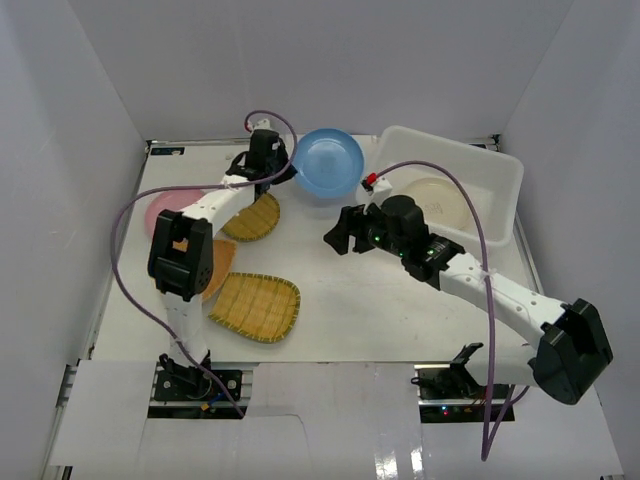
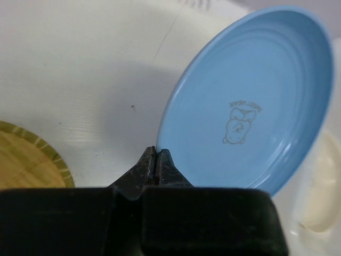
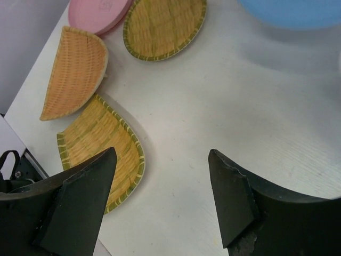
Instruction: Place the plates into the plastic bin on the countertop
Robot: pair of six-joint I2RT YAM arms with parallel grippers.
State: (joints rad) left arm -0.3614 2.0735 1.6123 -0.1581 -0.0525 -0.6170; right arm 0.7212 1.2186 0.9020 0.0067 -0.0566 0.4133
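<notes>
My left gripper (image 1: pixel 288 166) (image 2: pixel 155 154) is shut on the left rim of the round blue plate (image 1: pixel 328 163) (image 2: pixel 250 101) and holds it tilted above the countertop (image 1: pixel 360 290), just left of the white plastic bin (image 1: pixel 500 175). A cream plate (image 1: pixel 435 200) (image 2: pixel 319 197) lies in the bin. My right gripper (image 1: pixel 335 238) (image 3: pixel 161 157) is open and empty above the middle of the countertop. On the left lie a pink plate (image 1: pixel 165 208) (image 3: pixel 98 10), a yellow woven plate (image 1: pixel 255 218) (image 3: pixel 165 24), an orange woven plate (image 1: pixel 218 268) (image 3: pixel 74 72) and a larger yellow woven plate (image 1: pixel 255 305) (image 3: pixel 101 141).
White walls (image 1: pixel 90 120) close in the countertop on the left, back and right. The left arm (image 1: pixel 185 255) stretches over the pink and orange plates. The right arm (image 1: pixel 490 285) lies in front of the bin.
</notes>
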